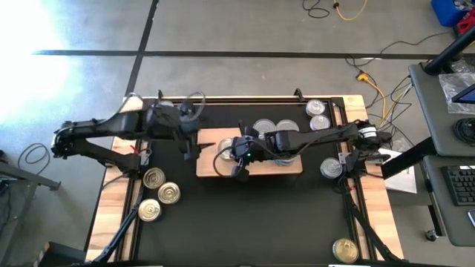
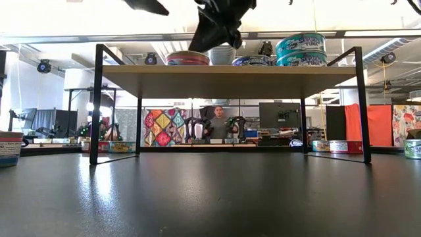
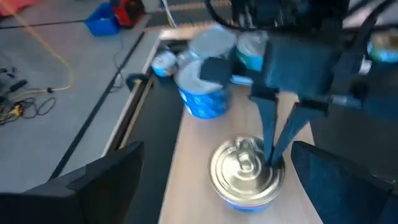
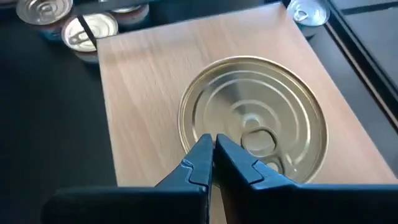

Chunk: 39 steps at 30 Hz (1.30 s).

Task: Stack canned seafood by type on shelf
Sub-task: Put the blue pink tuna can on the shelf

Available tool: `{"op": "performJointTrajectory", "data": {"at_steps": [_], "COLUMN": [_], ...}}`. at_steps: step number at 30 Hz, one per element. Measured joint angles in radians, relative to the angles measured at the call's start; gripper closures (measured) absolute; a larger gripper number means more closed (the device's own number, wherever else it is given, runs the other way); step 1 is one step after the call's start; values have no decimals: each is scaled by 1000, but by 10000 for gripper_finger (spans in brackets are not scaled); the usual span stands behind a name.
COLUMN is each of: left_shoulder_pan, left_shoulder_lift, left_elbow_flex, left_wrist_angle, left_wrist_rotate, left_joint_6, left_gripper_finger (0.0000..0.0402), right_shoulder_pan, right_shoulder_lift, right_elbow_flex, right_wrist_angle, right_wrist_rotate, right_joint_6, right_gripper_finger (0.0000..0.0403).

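Canned seafood: in the high view, one tin (image 1: 225, 150) lies on the shelf (image 1: 209, 165) directly beneath the right gripper (image 1: 239, 157); the left gripper (image 1: 191, 145), fingers spread wide and empty, sits just beside that shelf's end. Three loose tins (image 1: 160, 193) rest on the surface near the left arm.

Low view: tins (image 2: 301, 47) stand on the shelf board.

Left wrist view: the right gripper's pinched tips touch the silver lid (image 3: 247, 169).

Right wrist view: the right gripper is fully closed, holding nothing, tips at the tin's rim.
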<state>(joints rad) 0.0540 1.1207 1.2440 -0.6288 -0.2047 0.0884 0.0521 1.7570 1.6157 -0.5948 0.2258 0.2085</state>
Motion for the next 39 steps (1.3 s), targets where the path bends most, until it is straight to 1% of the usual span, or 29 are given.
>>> {"op": "performJointTrajectory", "data": {"at_steps": [3,7,9,13,18,20,23,25,29,36,39], "left_shoulder_pan": [0,-1,-1,-1,-1,-1,-1,-1,-1,-1,-1], "left_shoulder_lift": [-25,-55,-66,-79,-80,-80,-79,-77,-72,-60,-52], "left_elbow_flex": [37,69,72,65,59,57,56,56,55,55,54], "left_wrist_angle": [-29,-45,-45,-48,-48,-48,-48,-46,-44,-45,-43], "left_wrist_rotate": [-18,-22,-22,-22,-22,-22,-22,-22,-23,-24,-24], "left_joint_6": [-24,-59,-76,-101,-120,-127,-128,-128,-128,-128,-128], "left_gripper_finger": [13,13,13,13,13,13,13,13,13,13,13], "right_shoulder_pan": [-3,-4,-9,-28,-41,-38,-35,-34,-48,-90,-111], "right_shoulder_lift": [1,-15,-32,-43,-50,-50,-53,-45,-22,-33,-39], "right_elbow_flex": [1,0,0,10,22,31,25,17,10,11,11], "right_wrist_angle": [-38,-62,-82,-131,-134,-110,-16,18,5,-148,-163], "right_wrist_rotate": [21,21,30,89,89,68,-43,-80,-70,-64,-69], "right_joint_6": [1,-20,-48,-80,-70,-70,-71,-88,-105,-138,-143], "right_gripper_finger": [390,390,390,390,390,390,390,390,390,390,390]}}
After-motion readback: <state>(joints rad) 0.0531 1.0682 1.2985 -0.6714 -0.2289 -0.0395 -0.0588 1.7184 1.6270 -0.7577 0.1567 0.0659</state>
